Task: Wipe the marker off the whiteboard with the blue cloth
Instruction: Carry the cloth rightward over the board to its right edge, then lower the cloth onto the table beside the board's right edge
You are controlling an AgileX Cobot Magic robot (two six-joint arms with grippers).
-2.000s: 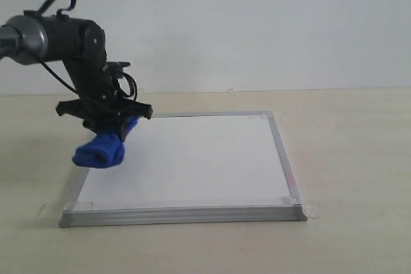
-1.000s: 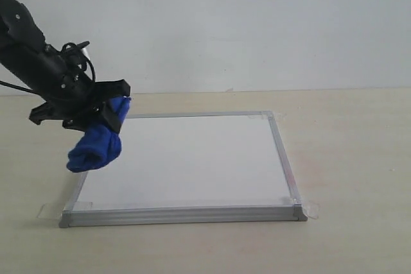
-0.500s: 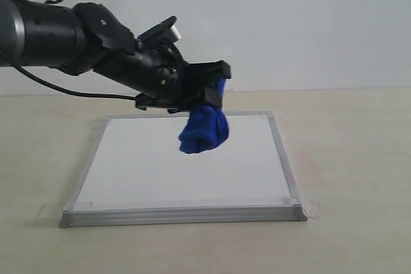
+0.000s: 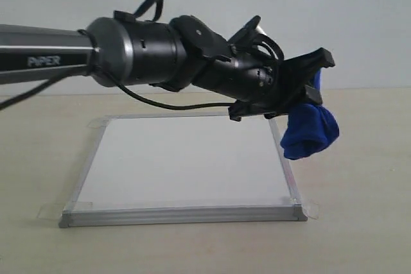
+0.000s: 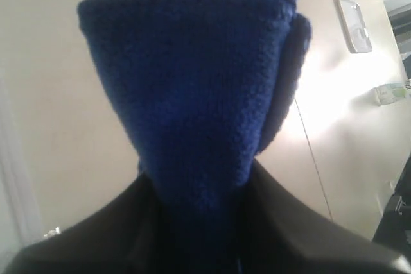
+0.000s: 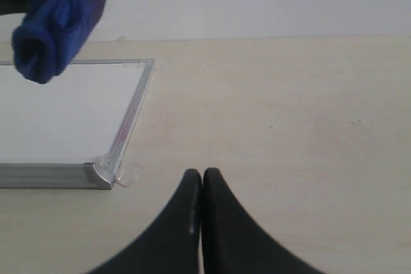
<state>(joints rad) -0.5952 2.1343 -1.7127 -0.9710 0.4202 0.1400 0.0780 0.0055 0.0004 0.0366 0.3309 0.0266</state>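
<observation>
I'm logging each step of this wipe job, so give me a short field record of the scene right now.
left gripper: shut on bright blue rolled microfibre cloth
cloth position: hanging by the right frame edge of the silver-framed white board; contact unclear
board surface: no ink visible
right gripper: shut, empty, over the beige table near a board corner

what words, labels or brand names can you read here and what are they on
"PIPER": white letters on the grey tube of the left arm, in the exterior view.
whiteboard: no writing shows.
cloth: no label shows.
white box in the background of the left wrist view: too blurred to read.
</observation>
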